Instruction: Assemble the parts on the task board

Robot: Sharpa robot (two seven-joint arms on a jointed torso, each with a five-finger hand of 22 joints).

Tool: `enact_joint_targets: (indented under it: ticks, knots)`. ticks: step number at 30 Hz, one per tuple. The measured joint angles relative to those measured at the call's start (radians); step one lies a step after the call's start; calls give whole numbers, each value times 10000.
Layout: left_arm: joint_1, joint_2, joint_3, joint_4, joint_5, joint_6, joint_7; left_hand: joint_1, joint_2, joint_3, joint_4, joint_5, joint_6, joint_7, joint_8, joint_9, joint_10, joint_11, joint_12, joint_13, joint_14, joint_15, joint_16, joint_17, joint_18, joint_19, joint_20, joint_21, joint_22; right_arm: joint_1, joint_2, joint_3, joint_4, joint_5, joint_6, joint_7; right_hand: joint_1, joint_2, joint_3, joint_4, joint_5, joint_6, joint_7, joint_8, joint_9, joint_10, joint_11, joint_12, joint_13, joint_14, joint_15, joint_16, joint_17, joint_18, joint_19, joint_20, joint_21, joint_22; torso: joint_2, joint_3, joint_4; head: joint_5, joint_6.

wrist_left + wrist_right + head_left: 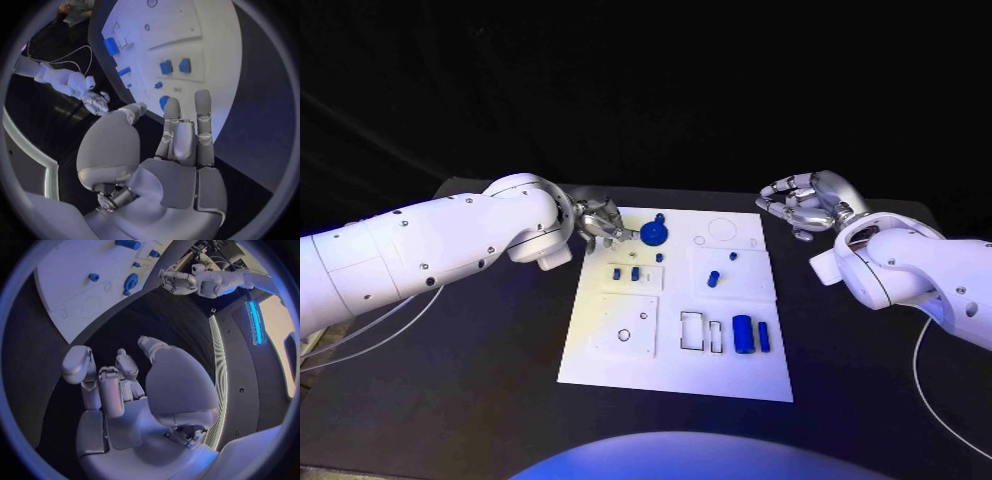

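Starting point: board (678,368) lies mid-table, its near edge toward the robot.
Near parts: two blue blocks (750,335) lie by the board's near right corner, beside outlined slots; likely waiting to be seated.
Mid parts: small pegs (635,272) stand mid-board.
Far part: round knob (656,234) sits near the far edge.
Left hand (604,224): empty, fingers apart, at the far left corner just beside the knob, probably to take it.
Right hand (802,205): fingers curled in, holding nothing, off the far right corner, out of the way.
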Motion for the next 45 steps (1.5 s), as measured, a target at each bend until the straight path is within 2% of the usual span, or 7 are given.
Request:
enact_joint_targets:
  ticks: [4, 7, 10, 14, 20, 34, 45]
  knots:
    - [30, 222, -188, -116, 46, -763, 1161, 1574, 23, 111, -104, 0, -730, 618, -607, -615, -1683, 597, -1079, -780, -2482, 532, -2675, -4148, -1, -814, 492, -1306, -786, -1, 8, 0, -10, 3, 0, 0, 0, 0, -29, 29, 0, 0, 0, 39, 1, 0, 0, 0, -8, 0, 0, -39, 0, 0, 0, 0, 0, 0, 6, 0, 0, -41, 40]
    - [-21, 443, -355, -199, -212, -1241, 2109, 2760, 29, 395, -167, -140, -917, 733, -1161, -1229, -2509, 814, -2005, -1591, -3338, 768, -3539, -5014, -1, -1103, 750, -2067, -1236, -1, 14, -1, -16, 6, 1, 0, 0, 0, -29, 29, 0, 0, 0, 39, 1, 0, 0, 0, -13, 0, 0, -38, 0, 0, 0, 0, 0, 0, 15, -12, 0, -75, 68]
    - [-118, 699, -521, -317, -837, -1627, 3004, 3331, -126, 338, -209, -253, -917, 733, -1659, -1764, -2540, 809, -2499, -2201, -3443, 778, -3748, -5298, -1, -1112, 762, -2380, -1449, -2, 22, -3, -18, 10, 2, 0, 0, 0, -29, 29, 0, 0, 0, 39, 1, 0, 0, 0, -14, 0, 0, -38, -1, 0, 0, 0, -23, -10, 22, -18, -6, -97, 95]
    - [-187, 1027, -668, -517, -1806, -1926, 3828, 3917, -184, 80, -418, -260, -790, 729, -1951, -2156, -2397, 796, -2738, -2671, -3047, 712, -3419, -5328, -2, -687, 674, -2186, -1376, -9, 23, -4, -18, 16, 3, 0, 0, 0, -29, 29, 0, 0, 0, 39, 1, 0, 0, 0, -13, 0, 0, -38, -1, 0, 0, 0, -40, -23, 26, -22, -11, -122, 115]
    - [-229, 1388, -762, -827, -3121, -2011, 4354, 4203, -240, -82, -580, -260, -484, 661, -2065, -2449, -2265, 756, -2876, -3052, -2531, 637, -2663, -4975, -1, -428, 585, -1623, -1031, -19, 30, -6, -12, 24, 5, 0, 0, 0, -29, 29, 0, 0, 0, 38, 1, 0, 0, 0, -13, 0, 0, -38, -1, 0, 0, 0, -40, -23, 30, -18, -23, -132, 127]
    - [-245, 1784, -794, -1230, -4900, -1361, 4199, 4255, -293, -177, -594, -260, 107, 504, -2483, -2956, -2230, 792, -3393, -3817, -1126, 643, -593, -2693, -3, -302, 603, -509, -330, -24, 53, -7, -1, 35, 6, 7, 0, 0, -29, 28, 0, 0, 0, 39, -7, 0, 0, 0, -12, 0, 0, -38, 7, 0, 0, 0, -40, -22, 28, -3, -25, -155, 82]
    - [-248, 1987, -796, -1517, -5319, -631, 3819, 4255, -294, -120, -651, -260, 252, 470, -2590, -3064, -2077, 723, -3558, -4018, -827, 593, -178, -2119, -3, -266, 568, -221, -144, -30, 82, -7, -7, 40, 6, 12, 0, 0, -28, 28, 0, 0, 0, 38, -7, 0, 0, 0, -12, 0, 0, -38, 6, 0, 0, 0, -40, -22, 30, -11, -16, -184, 67]
